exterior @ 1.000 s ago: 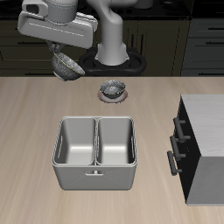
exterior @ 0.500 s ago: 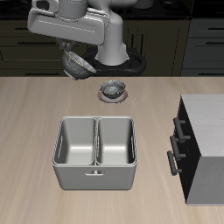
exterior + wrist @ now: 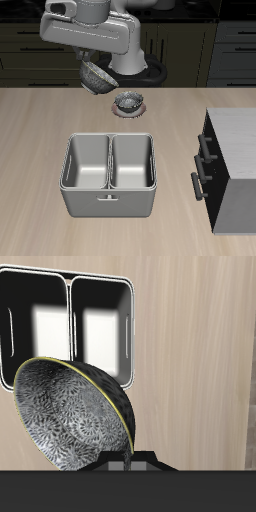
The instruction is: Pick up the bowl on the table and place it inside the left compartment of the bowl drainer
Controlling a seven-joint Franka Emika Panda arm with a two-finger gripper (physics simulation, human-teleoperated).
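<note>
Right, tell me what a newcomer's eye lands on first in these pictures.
First the speckled grey bowl, tilted on its side and held in the air by the gripper above the table's back part. Next the bowl drainer near the front edge, both wells empty. Then a second grey bowl on a pinkish saucer, farther back on the table.

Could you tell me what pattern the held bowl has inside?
Speckled grey bowl, yellowish rim; wrist view.

Both views show bowl drainer
</note>
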